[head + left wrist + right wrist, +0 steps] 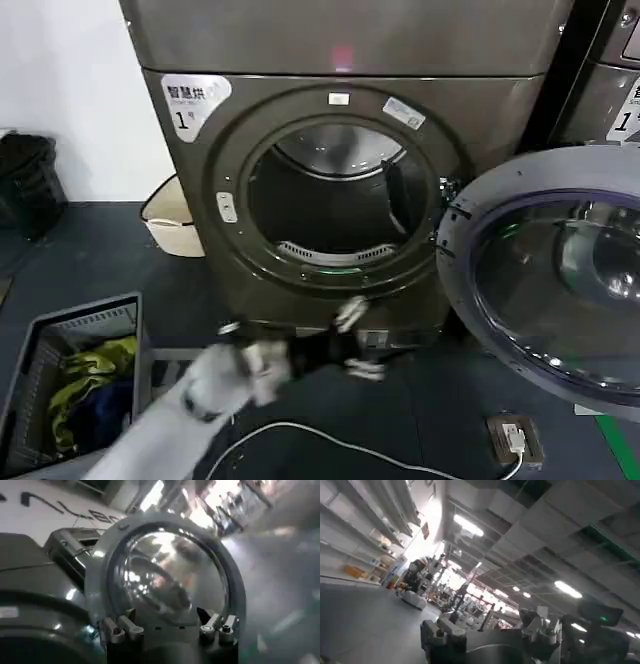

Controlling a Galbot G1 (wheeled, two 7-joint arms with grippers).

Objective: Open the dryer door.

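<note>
The door (545,300) hangs wide open at 3 o'clock, so the spread, empty left end effector (352,340) need only withdraw.

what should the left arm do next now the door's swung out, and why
Probably pull the left gripper back and away from the machine. The dryer door already hangs wide open to the right, the drum opening is fully exposed, and the gripper's fingers are open, holding nothing, low before the front panel.

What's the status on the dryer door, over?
Dryer door swung wide open, right of drum. Left gripper open, low below opening, holding nothing. Nothing blocking.
</note>
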